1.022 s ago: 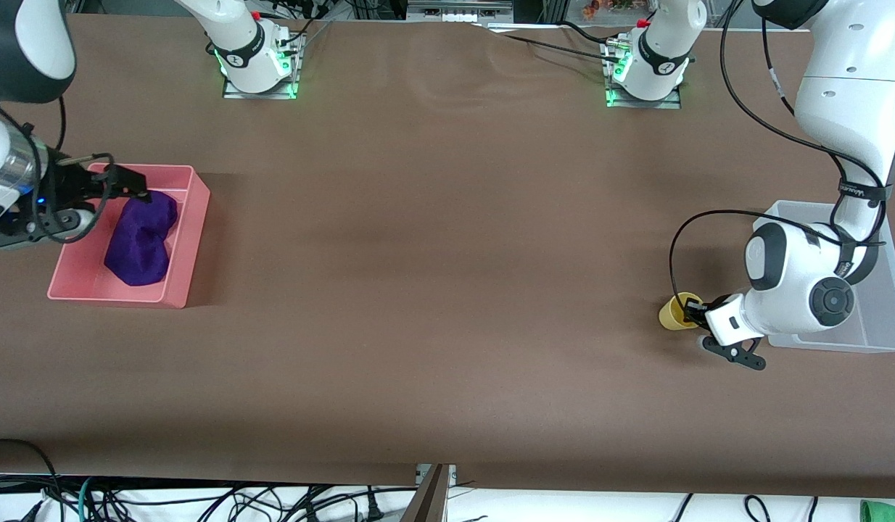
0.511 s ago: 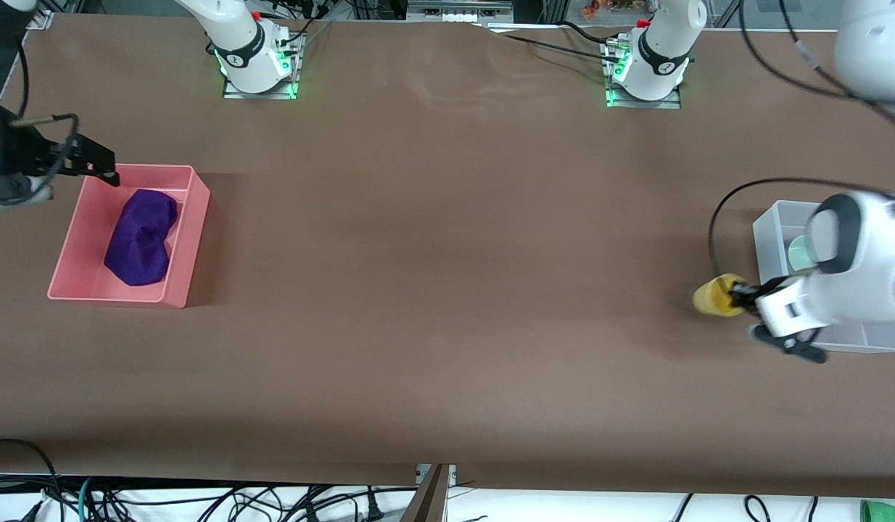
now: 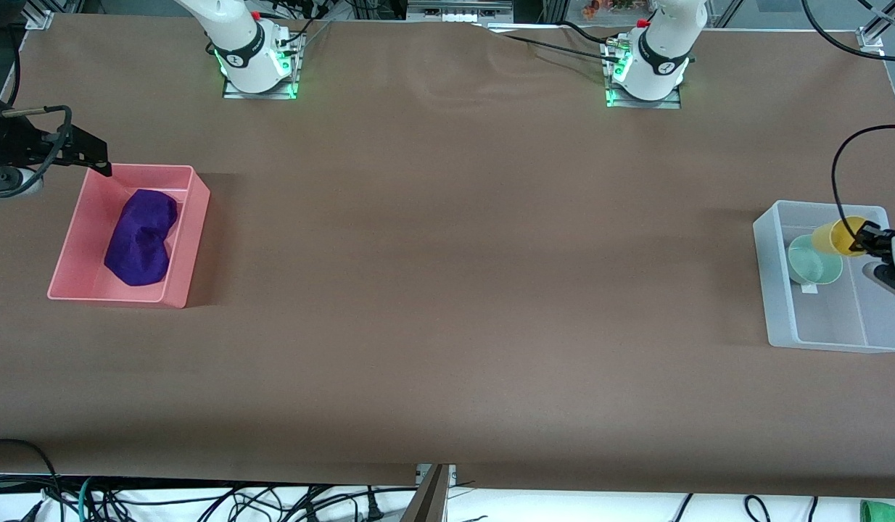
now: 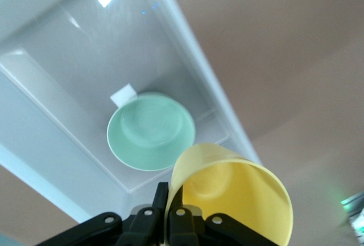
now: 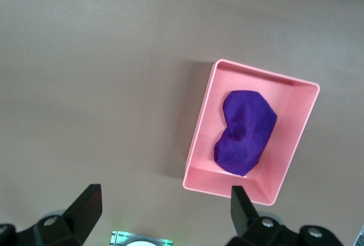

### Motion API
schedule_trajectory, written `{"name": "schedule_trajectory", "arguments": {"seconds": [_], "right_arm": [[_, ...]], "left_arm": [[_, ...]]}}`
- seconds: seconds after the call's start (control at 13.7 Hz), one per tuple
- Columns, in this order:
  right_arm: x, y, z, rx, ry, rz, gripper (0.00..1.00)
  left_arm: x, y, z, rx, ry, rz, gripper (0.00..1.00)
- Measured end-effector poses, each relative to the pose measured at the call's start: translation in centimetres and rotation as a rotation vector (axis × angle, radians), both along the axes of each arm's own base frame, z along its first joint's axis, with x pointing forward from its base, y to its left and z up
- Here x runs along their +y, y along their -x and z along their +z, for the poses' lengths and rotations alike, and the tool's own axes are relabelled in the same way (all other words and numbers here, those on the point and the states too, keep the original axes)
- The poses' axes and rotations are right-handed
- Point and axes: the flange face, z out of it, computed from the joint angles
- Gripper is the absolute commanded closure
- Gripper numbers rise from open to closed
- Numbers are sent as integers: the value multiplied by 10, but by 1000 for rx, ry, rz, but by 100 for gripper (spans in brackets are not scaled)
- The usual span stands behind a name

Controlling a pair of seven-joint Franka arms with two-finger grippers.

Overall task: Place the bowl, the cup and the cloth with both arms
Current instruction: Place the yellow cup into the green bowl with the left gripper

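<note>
My left gripper (image 3: 861, 244) is shut on the rim of the yellow cup (image 3: 833, 237) and holds it tilted in the air over the clear bin (image 3: 777, 304). The mint-green bowl (image 3: 814, 259) sits in that bin, just under the cup. In the left wrist view the cup (image 4: 239, 197) is pinched at its wall by my left gripper (image 4: 169, 206), above the bowl (image 4: 151, 131). The purple cloth (image 3: 141, 236) lies in the pink bin (image 3: 186, 239). My right gripper (image 3: 92, 156) is open and empty, up beside the pink bin's corner. The right wrist view shows the cloth (image 5: 245, 132) in the pink bin (image 5: 200, 138).
The clear bin stands at the left arm's end of the table, the pink bin at the right arm's end. A small white label (image 3: 809, 288) lies in the clear bin beside the bowl. The two arm bases (image 3: 253, 58) stand along the table's edge farthest from the front camera.
My left gripper has lifted the yellow cup off the table and carried it over the clear bin. My right gripper has risen a little higher above the table.
</note>
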Motion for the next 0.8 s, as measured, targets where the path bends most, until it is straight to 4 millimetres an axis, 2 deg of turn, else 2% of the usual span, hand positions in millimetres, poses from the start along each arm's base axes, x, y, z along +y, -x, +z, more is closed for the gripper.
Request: {"name": "schedule_trajectory", "arguments": {"seconds": [0.07,0.15,0.22,0.36,0.58,0.66,0.8], "right_arm": [[0,0,-2,4,1,-11,0],[0,-1,-3,8,1,-14,0],[-1,-2,-5,11,2,-15,0],[-1,-2,-6,13,2,-16,0],[-2,-2,-6,12,2,-17,0],[-2,-2,-6,12,2,-17,0],[-1,-2,-6,11,1,-17,0]], "left_arm": [[14,8,-16,-10,13,-7,0],[20,10,-23,-24,18,-22,0],[20,8,-20,-37,19,-41,0],[7,-1,4,-76,8,-75,0],[-33,-14,64,-142,-11,-134,0],[-53,-17,84,-153,-12,-152,0],[-111,-25,123,-167,-19,-125,0]]}}
